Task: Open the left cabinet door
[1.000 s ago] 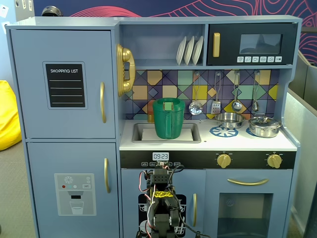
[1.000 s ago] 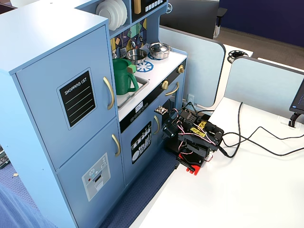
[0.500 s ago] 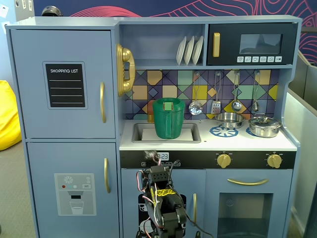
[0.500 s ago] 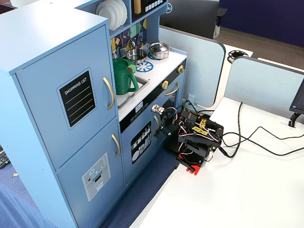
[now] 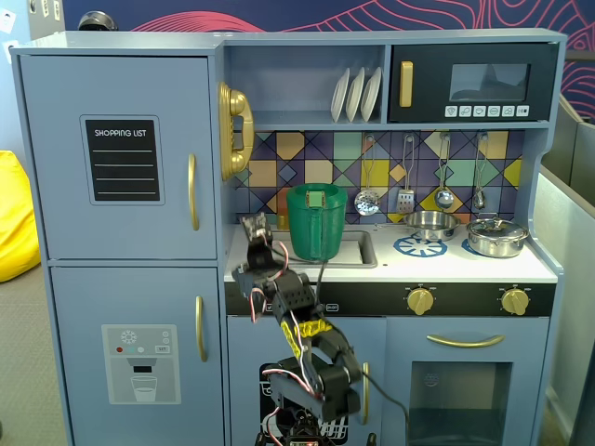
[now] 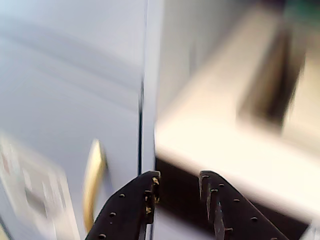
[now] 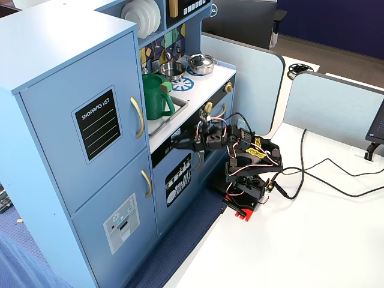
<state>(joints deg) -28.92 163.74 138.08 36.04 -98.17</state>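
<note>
The left cabinet door (image 5: 121,93) is pale blue-grey with a black "SHOPPING LIST" panel (image 5: 122,159) and a vertical gold handle (image 5: 192,191). It is shut. It also shows in the other fixed view (image 7: 72,96), with its handle (image 7: 138,117). My gripper (image 5: 253,226) is open and empty. It hovers right of the door's lower right corner, at counter-edge height, and also shows side-on (image 7: 179,144). In the blurred wrist view the gripper (image 6: 179,182) points at the seam between the doors and the counter. A gold handle (image 6: 93,185) lies left of the fingers.
Below is the blue door with the dispenser graphic (image 5: 139,362) and its handle (image 5: 200,328). A green pitcher (image 5: 316,223) stands in the sink and a gold phone (image 5: 234,130) hangs beside the upper door. Pots (image 5: 497,237) sit on the stove. Cables (image 7: 318,174) trail over the white table.
</note>
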